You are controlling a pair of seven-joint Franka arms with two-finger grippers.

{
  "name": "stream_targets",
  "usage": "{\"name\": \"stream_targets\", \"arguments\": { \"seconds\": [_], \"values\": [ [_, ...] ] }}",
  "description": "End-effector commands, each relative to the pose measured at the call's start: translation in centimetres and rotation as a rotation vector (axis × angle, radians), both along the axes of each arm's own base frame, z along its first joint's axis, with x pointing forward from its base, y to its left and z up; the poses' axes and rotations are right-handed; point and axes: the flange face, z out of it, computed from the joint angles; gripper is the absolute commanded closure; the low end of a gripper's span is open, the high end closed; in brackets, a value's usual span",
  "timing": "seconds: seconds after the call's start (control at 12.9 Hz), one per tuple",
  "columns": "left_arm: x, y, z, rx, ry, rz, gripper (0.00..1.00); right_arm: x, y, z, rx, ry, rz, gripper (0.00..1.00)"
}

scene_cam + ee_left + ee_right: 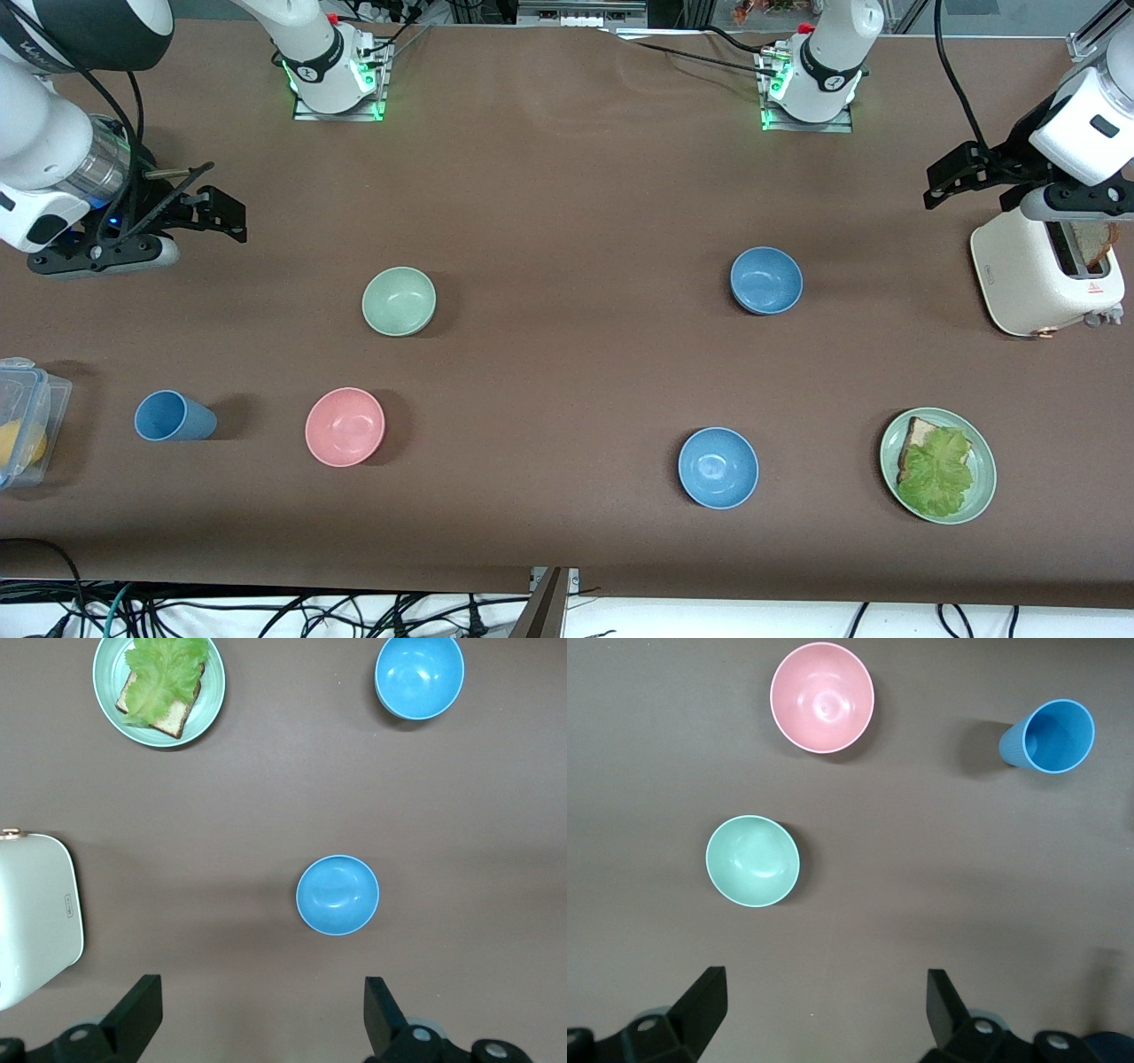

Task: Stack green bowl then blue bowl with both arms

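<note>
Since neither bowl is grasped yet, I hold my left gripper (257, 1019) and right gripper (824, 1014) spread wide, raised above the blue bowl (766, 280) and green bowl (399, 301) for approach

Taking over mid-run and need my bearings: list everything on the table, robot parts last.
green bowl: 1, pale mint, toward the right arm's end, farther from the front camera than the pink bowl.
blue bowl: 1, muted blue, toward the left arm's end.
second blue bowl: 1, brighter blue, nearer the camera than the first.
pink bowl: 1, pink, beside the cup.
cup: 1, blue, standing upright.
plate: 1, green, holding bread and lettuce.
toaster: 1, white, at the left arm's end.
plastic box: 1, clear, at the right arm's end.
left gripper: open, waiting by the toaster.
right gripper: open, waiting above its end.
</note>
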Motion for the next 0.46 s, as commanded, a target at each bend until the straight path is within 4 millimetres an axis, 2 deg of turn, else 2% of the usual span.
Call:
{"name": "stream_targets", "arguments": {
  "seconds": [0.0, 0.15, 0.39],
  "values": [
    [1.2, 0.1, 0.7, 0.021, -0.002, -0.010, 0.00, -0.4, 0.3, 1.0, -0.001, -0.010, 0.010, 0.00],
    [2.2, 0.1, 0.6, 0.020, -0.004, -0.010, 0.00, -0.4, 0.4, 1.1, 0.001, -0.013, 0.013, 0.00],
    [2.3, 0.9, 0.7, 0.024, -0.007, 0.005, 0.00, -0.4, 0.4, 0.9, 0.004, -0.010, 0.020, 0.00]
  ]
}}
